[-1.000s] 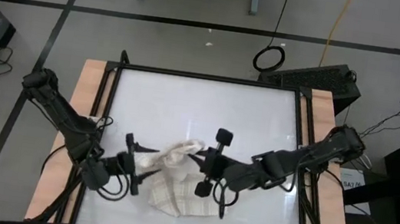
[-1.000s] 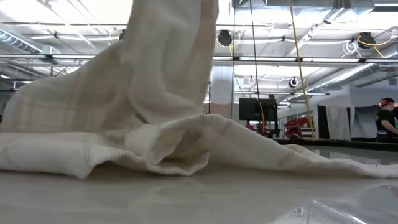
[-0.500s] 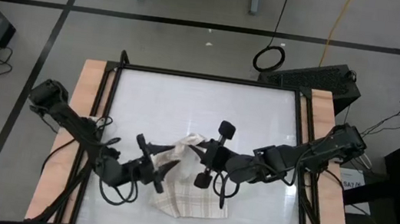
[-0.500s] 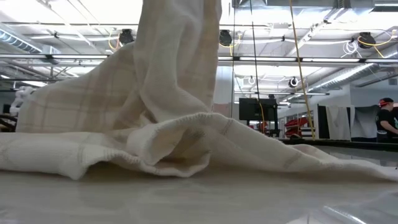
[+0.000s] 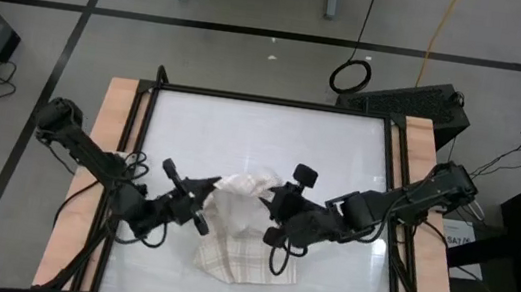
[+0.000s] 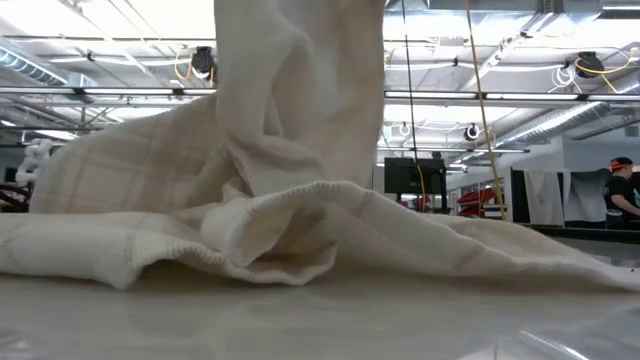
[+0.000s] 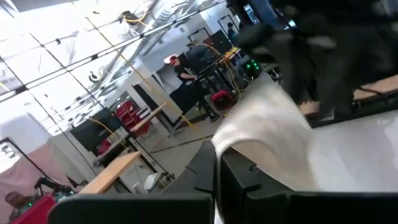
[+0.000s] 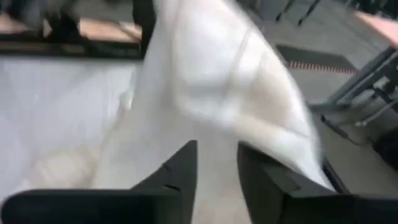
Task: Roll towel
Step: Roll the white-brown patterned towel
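From above, the towel lies bunched near the front middle of my table, its plaid lower part spread flat toward the front edge and its upper part drawn up into a rumpled peak between my two arms. My left gripper sits at the towel's left side, touching the raised cloth. My right gripper sits at the towel's right side, partly over the fabric.

From table height, the towel fills most of the picture: a tall column of cloth rises out of the top, and folded layers with a stitched hem lie on the tabletop below. A person stands far off in the room at the right edge.

Past my left wrist, my left gripper has its fingers clenched together, with a fold of towel right at their tips; I cannot tell if cloth is pinched between them. A person stands in the room beyond.

Past my right wrist, my right gripper has its fingers standing apart with a gap between them, and the towel hangs blurred just ahead of them.
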Available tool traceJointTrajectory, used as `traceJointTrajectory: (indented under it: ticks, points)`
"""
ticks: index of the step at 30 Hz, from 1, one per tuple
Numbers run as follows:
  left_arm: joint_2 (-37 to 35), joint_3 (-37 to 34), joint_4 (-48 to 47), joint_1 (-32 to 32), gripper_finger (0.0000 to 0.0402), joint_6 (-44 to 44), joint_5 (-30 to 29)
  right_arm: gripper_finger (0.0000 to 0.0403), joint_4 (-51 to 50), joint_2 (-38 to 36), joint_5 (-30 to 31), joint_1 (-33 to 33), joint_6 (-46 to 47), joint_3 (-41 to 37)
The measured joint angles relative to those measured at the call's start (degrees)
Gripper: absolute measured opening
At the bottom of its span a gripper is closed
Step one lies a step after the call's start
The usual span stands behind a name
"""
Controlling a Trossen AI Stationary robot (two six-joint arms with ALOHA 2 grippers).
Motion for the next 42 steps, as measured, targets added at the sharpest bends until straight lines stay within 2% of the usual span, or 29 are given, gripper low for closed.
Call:
traceJointTrajectory:
  ticks: [4,6,9,12,15,18,21,24,32,39,42]
  points:
    - [-2.3,0.0,-0.4,0.0,0.0004,-0.1,0.0,0.0172,-5.7,1.2,-0.7,2.2,1.4,0.0]
    - [-3.2,0.0,-2.3,0.0,0.0004,-0.5,0.1,0.0193,-5.7,2.5,-0.6,3.6,-0.4,0.0]
    - [-3.7,0.0,-5.0,0.2,0.0003,-2.3,0.5,0.0222,-1.8,5.6,2.9,5.5,-6.3,-0.3]
    - [-3.8,0.0,-7.3,0.3,0.0003,-5.0,1.4,0.025,6.0,9.5,9.2,6.6,-15.4,-0.5]
    - [-3.8,0.0,-9.5,0.3,0.0003,-8.2,1.8,0.0269,15.6,13.2,20.2,7.0,-26.4,-0.5]
    - [-3.7,0.0,-12.6,0.3,0.0002,-11.6,2.0,0.0273,25.4,15.6,28.1,6.9,-40.8,-0.5]
    - [-3.8,0.0,-15.3,0.3,0.0002,-15.4,2.4,0.0262,32.7,17.3,31.8,6.6,-53.3,-0.5]
    - [-3.7,0.0,-17.4,0.3,0.0002,-18.5,2.8,0.0241,36.4,17.9,31.8,5.6,-59.2,-0.5]
    - [-3.7,0.0,-19.8,0.4,0.0002,-21.7,5.5,0.015,38.3,18.2,33.3,3.5,-66.0,-0.5]
    - [-3.8,0.0,-25.5,2.3,0.0002,-27.1,5.7,0.0087,41.7,18.2,27.0,3.7,-65.5,-0.5]
    - [-3.7,0.0,-30.5,3.5,0.0002,-31.9,6.3,0.0065,43.3,18.2,27.1,4.2,-65.5,-0.5]
